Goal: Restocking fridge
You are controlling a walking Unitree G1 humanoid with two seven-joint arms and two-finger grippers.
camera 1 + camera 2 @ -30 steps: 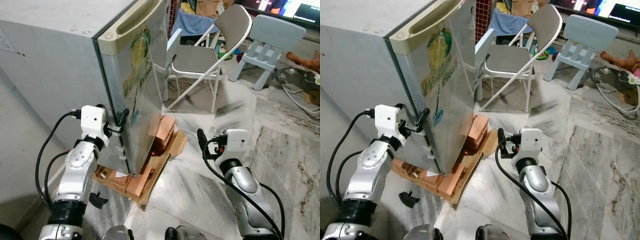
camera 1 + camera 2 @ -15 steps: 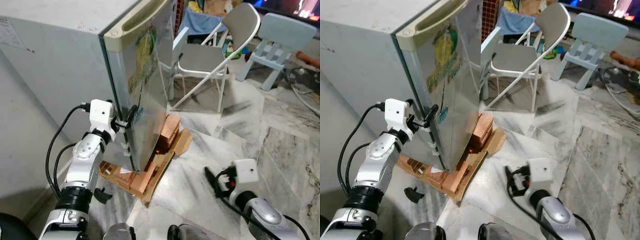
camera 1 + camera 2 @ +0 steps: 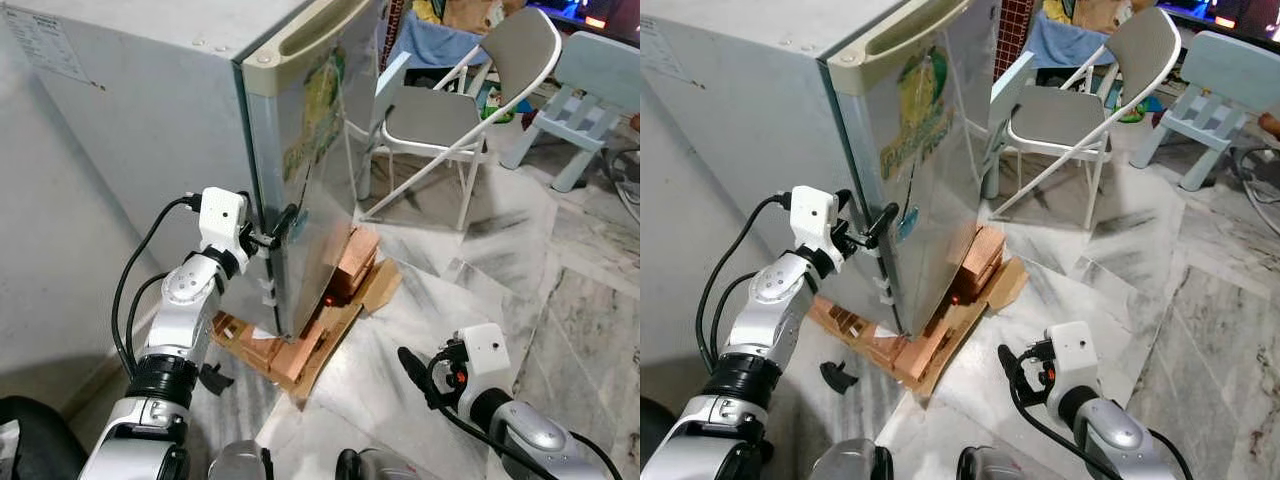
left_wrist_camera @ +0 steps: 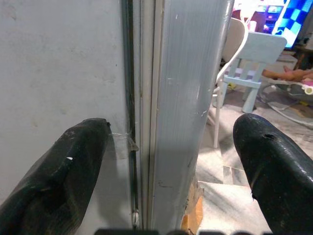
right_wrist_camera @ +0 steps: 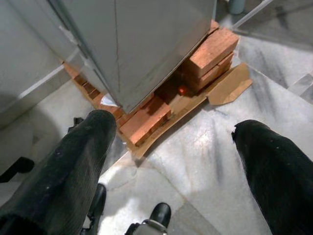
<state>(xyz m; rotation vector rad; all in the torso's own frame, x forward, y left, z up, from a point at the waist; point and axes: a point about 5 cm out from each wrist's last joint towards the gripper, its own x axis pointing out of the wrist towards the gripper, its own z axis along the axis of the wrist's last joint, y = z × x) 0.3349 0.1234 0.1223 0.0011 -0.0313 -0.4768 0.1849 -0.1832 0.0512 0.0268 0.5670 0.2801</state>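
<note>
The left gripper (image 4: 166, 161) remains at the opening edge of the fridge door (image 3: 320, 190), its two black fingers (image 4: 54, 171) spread to either side of that edge, one by the grey cabinet wall, the other out past the door's face. The fridge (image 3: 790, 130) is closed, and it now sits further to the right in both eye views than one second ago, a shift of the whole picture. The right gripper (image 5: 171, 161) has dropped since then: it now hangs low over the marble floor (image 3: 1200, 300), fingers spread wide and holding nothing. The fridge stands on wooden blocks (image 5: 210, 51) laid over a sheet of cardboard (image 5: 230, 85). Behind it stand a grey folding chair (image 3: 1090, 100) and a pale blue child's chair (image 3: 1220, 80). A small black part (image 3: 838, 376) lies on the floor beside the blocks.
</note>
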